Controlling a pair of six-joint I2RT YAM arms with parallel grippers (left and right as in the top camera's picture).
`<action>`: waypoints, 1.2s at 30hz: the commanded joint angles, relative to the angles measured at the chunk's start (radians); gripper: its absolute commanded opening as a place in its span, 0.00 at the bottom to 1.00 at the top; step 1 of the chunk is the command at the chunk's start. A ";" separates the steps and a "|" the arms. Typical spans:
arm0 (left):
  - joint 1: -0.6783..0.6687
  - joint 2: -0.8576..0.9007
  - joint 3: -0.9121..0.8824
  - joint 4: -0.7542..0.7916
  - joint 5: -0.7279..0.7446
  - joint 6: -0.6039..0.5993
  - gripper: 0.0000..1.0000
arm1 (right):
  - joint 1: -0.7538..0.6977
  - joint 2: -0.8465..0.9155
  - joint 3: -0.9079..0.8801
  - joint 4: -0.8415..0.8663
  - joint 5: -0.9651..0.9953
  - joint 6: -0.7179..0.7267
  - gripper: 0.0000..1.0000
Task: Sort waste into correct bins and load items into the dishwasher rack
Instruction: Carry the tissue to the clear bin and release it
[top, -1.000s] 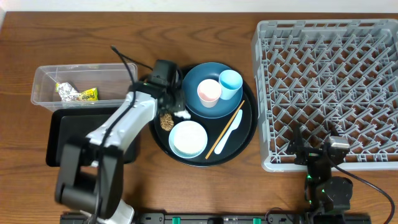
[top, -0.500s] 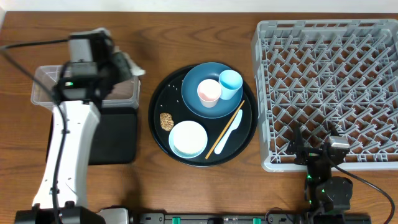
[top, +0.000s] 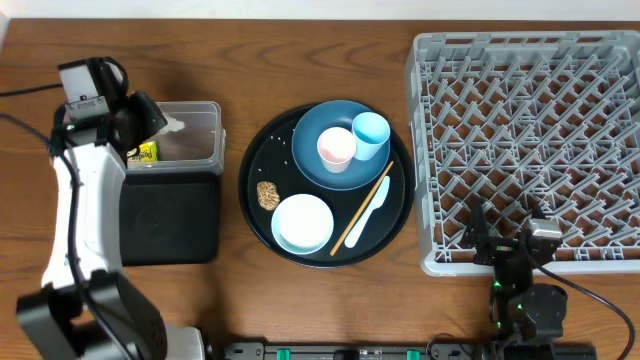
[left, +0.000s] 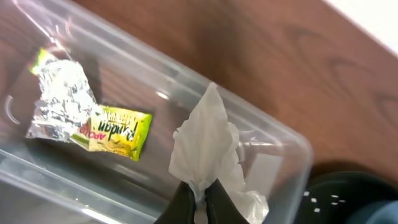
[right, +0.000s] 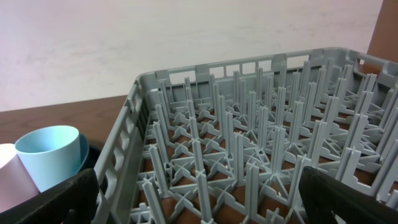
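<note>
**tissue held over the tub, not yet released**

the left gripper had its fingers pressed together on one end of the crumpled white tissue, and the rest of the tissue spread out loosely from the pinch. under it was the clear tub, on the far left of the table. the tissue hung above the right part of the tub, close to its right end wall. the snack wrapper lay already inside, more to the left. the flat black tray lay just beside the tub, on its near side.

in my judgement the risk was in the release. the tissue looked very light and soft, so it could cling to one finger when the fingers opened. it could also drift over the wall and land on the table or on the flat black tray, because it was near the edge and not over the middle.

the right gripper was spread wide and held nothing, at the near edge of the dishwasher rack.

one second before, the left arm was reaching over the round black tray, beside the cookie-like lump. half a second before, it was above the tub with the tissue, and after that it went further left. the tissue was no more on the round tray. the right arm had not moved.
</note>
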 joint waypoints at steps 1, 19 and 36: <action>0.019 0.058 0.011 0.004 -0.009 0.012 0.06 | 0.008 0.000 -0.002 -0.003 0.010 -0.011 0.99; 0.070 0.164 0.011 0.069 -0.008 0.012 0.51 | 0.008 0.000 -0.002 -0.003 0.010 -0.011 0.99; 0.066 -0.087 0.028 0.060 -0.008 -0.018 0.58 | 0.008 0.000 -0.002 -0.003 0.010 -0.011 0.99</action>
